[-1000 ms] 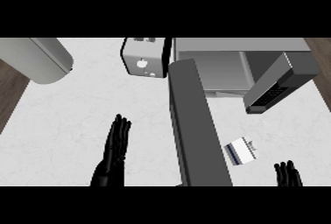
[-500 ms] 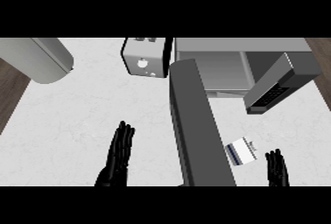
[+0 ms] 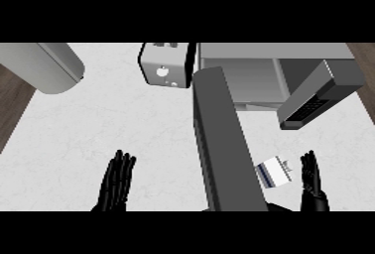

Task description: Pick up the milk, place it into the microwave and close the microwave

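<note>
In the head view we look steeply down on a white counter (image 3: 110, 124). The microwave (image 3: 253, 74) sits at the far right, and we place everything else by it. Its door (image 3: 223, 144) stands open, reaching from the microwave's front left corner toward us. The milk (image 3: 275, 171), a small carton, lies on the counter in front of the microwave, just right of the door's near end. Our right hand (image 3: 311, 181) is just right of the milk, fingers straight and open, holding nothing. Our left hand (image 3: 117, 181) rests well left of the door, also flat and open. A toaster (image 3: 167, 64) stands against the microwave's left side. A large grey cylinder (image 3: 44, 64) lies far to the left.
</note>
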Controlling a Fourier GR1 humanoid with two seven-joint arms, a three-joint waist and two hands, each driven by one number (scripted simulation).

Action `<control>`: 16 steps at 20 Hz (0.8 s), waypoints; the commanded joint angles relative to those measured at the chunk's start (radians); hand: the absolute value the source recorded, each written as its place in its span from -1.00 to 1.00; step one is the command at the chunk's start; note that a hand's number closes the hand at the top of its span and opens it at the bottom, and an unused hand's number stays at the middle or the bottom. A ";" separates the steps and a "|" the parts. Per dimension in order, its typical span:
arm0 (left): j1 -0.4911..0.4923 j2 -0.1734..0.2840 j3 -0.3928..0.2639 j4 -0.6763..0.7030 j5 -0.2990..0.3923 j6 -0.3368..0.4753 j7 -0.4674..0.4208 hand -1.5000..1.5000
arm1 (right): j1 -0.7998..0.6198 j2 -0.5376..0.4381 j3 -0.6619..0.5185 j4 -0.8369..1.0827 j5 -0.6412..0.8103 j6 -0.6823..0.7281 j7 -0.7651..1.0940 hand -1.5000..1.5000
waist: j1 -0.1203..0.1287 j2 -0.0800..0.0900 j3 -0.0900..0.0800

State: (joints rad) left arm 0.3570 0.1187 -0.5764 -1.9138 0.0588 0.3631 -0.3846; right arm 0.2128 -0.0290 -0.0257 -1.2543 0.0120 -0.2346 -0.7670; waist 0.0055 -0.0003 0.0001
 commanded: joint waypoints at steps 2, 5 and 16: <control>0.034 0.034 0.068 0.096 0.085 -0.070 -0.131 -1.00 | -0.060 -0.026 -0.057 0.103 -0.014 0.000 -0.044 -1.00 | -0.003 0.000 0.000; 0.047 0.086 0.107 0.005 0.103 -0.095 -0.075 -1.00 | -0.160 0.002 -0.074 0.213 0.003 -0.052 -0.085 -1.00 | 0.000 0.000 0.000; 0.085 0.112 0.137 -0.034 0.134 -0.128 -0.067 -1.00 | -0.333 -0.078 -0.221 0.597 -0.025 -0.084 -0.286 1.00 | 0.003 0.001 0.001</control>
State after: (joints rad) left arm 0.4376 0.2169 -0.4665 -1.9420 0.1726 0.2519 -0.4505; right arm -0.0915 -0.0764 -0.2144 -0.7630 -0.0278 -0.2724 -0.9826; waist 0.0072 -0.0019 -0.0019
